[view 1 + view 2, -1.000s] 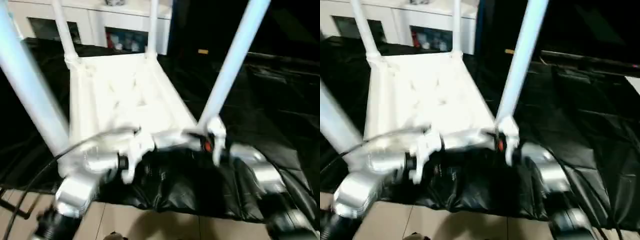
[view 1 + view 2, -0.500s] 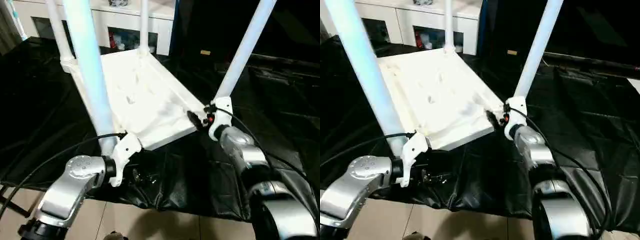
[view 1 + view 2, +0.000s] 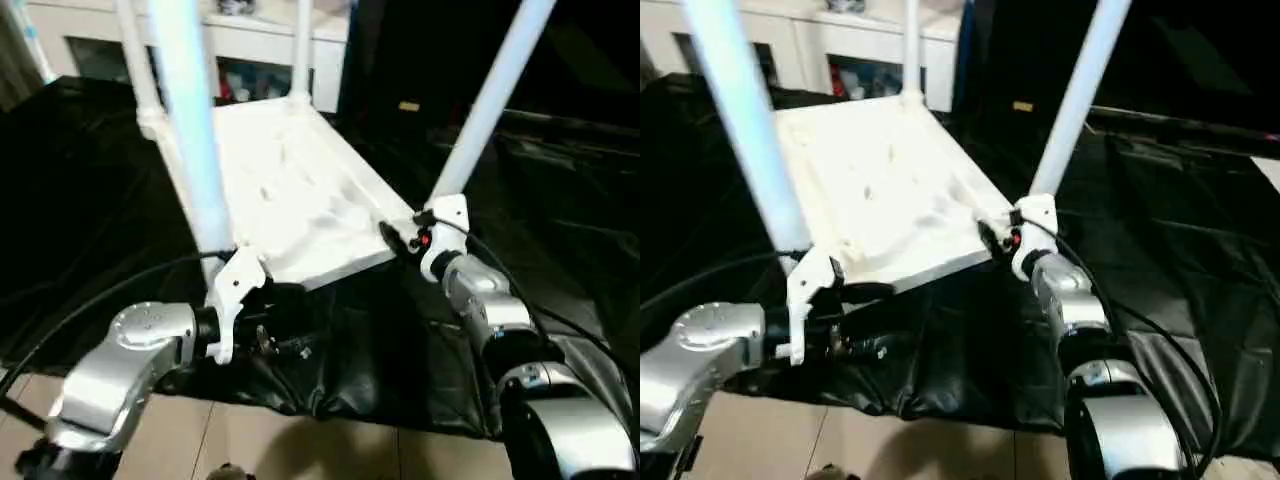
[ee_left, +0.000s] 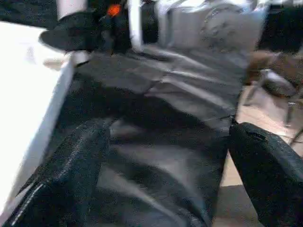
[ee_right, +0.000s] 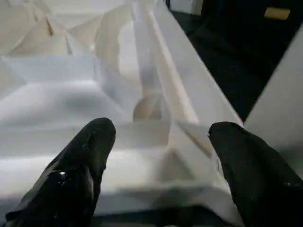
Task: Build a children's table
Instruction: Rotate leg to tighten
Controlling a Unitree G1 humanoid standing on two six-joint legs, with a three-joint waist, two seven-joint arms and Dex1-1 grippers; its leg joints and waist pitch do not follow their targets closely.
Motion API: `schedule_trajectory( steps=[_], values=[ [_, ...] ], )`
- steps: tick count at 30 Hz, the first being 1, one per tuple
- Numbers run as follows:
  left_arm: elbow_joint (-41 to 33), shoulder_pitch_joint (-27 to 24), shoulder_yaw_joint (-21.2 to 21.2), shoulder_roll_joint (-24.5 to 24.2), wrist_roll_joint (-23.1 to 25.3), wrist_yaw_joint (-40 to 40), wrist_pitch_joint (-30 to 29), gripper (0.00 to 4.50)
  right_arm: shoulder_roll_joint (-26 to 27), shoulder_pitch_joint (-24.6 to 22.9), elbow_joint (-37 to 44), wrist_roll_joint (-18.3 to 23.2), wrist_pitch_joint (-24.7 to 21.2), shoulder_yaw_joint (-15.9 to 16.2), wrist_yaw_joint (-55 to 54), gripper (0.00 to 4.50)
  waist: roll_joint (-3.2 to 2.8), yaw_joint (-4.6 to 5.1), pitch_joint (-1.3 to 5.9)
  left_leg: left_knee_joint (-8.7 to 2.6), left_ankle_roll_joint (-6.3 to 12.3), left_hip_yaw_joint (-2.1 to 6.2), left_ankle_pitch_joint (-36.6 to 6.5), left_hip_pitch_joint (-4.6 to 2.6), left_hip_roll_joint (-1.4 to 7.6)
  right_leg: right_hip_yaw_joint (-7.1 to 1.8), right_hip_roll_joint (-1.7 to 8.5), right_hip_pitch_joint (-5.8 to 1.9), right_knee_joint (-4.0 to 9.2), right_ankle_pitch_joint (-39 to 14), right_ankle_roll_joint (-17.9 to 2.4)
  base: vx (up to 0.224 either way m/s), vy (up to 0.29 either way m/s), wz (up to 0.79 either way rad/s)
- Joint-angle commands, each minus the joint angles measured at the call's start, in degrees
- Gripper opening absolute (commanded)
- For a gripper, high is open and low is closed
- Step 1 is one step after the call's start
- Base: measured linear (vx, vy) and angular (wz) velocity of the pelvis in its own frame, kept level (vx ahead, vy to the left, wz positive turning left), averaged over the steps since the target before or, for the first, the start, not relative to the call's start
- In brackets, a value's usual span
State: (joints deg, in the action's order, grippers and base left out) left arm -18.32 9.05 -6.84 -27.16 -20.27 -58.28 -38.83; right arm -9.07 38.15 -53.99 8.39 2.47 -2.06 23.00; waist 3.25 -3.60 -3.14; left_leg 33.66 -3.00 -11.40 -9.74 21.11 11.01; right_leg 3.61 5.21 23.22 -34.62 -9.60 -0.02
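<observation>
the table [image 3: 300, 200] lay upside down on the black sheet [image 3: 560, 200] with all four legs up, and since a second before the left gripper [image 4: 165, 175] had spread wide and come off its near edge, while the right gripper [image 5: 156, 161] still had the near right corner between its fingers, so assembly looked nearly done.

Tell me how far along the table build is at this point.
Nearly finished, by the look of it. Done: the table top lies upside down on the black sheet with four legs standing in its corners. In hand: the table top's near right corner; the left end effector is open beside the near edge, and the right end effector has that corner between its fingers. Left: probably turning the table upright; how firmly the legs are seated cannot be judged.
</observation>
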Motion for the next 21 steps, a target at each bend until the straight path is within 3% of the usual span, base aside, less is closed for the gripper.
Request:
schedule_trajectory(
  steps=[1,2,4,10,14,18,19,21],
  values=[
    [-1.2,-0.5,1.1,-0.8,-2.1,-1.3,-1.9,4.45,0.0,-0.8,2.0,-0.3,0.5,0.4,1.3,3.72,-1.24,0.45,3.56,-4.44,-2.63,1.05,-19.0,-0.77,1.84,-2.42,2.19,-2.01,3.66,-15.0,-10.2,0.0,0.0,0.0],
    [-1.4,-0.5,1.3,-0.8,-2.6,-1.5,-2.4,4.45,0.1,-0.9,2.2,-0.3,0.5,0.5,1.6,3.72,-1.2,0.51,3.59,-4.4,-2.54,1.06,-18.8,-0.82,1.86,-2.41,2.18,-1.99,3.67,-14.9,-10.4,0.0,0.0,0.0],
    [-3.2,-0.5,3.7,-0.4,-9.0,-2.2,-7.7,4.45,0.9,-2.0,4.3,-0.2,0.1,0.9,3.7,3.72,-1.64,0.81,3.49,-4.39,-2.81,1.01,-19.0,-0.85,1.84,-2.45,2.11,-2.02,3.49,-14.5,-11.1,0.0,0.0,0.0],
    [-4.3,-1.8,4.2,-2.7,-13.2,-3.7,-11.5,4.45,1.2,-5.3,9.3,0.3,-0.2,3.7,9.5,3.72,-1.9,1.36,3.09,-4.54,-2.58,1.25,-22.3,-1.01,1.88,-2.4,2.14,-1.81,4.21,-19.9,-10.3,0.0,0.0,0.0],
    [-4.2,-3.7,4.5,-5.1,-12.5,-5.2,-10.6,4.45,0.8,-6.6,10.8,0.7,-0.6,4.2,11.5,3.72,-1.98,1.47,3.14,-4.6,-2.62,1.37,-22.0,-1.1,2.0,-2.44,2.1,-1.69,4.14,-19.9,-10.2,0.0,0.0,0.0],
    [-4.2,-6.8,7.5,-9.5,-13.8,-6.8,-11.1,4.45,0.2,-8.4,13.6,0.9,-2.1,4.3,13.8,3.72,-2.09,1.59,3.04,-4.67,-2.6,1.33,-22.3,-1.18,1.99,-2.49,2.04,-1.62,4.15,-19.9,-10.3,0.0,0.0,0.0],
    [-4.1,-8.1,9.0,-11.2,-14.0,-7.3,-10.8,4.45,0.0,-9.0,14.5,1.0,-2.5,4.3,14.0,3.72,-1.5,1.55,2.96,-4.69,-2.39,1.33,-22.3,-1.09,1.97,-2.5,2.05,-1.66,4.12,-20.6,-10.2,0.0,0.0,0.0],
    [-3.7,-9.0,10.3,-12.7,-13.9,-8.0,-10.6,4.45,-0.2,-9.3,14.8,1.1,-2.6,4.3,14.1,3.72,-1.54,1.58,2.92,-4.73,-2.6,1.38,-22.7,-1.19,2.06,-2.52,2.15,-1.5,4.27,-21.6,-10.0,0.0,0.0,0.0]
  ],
)
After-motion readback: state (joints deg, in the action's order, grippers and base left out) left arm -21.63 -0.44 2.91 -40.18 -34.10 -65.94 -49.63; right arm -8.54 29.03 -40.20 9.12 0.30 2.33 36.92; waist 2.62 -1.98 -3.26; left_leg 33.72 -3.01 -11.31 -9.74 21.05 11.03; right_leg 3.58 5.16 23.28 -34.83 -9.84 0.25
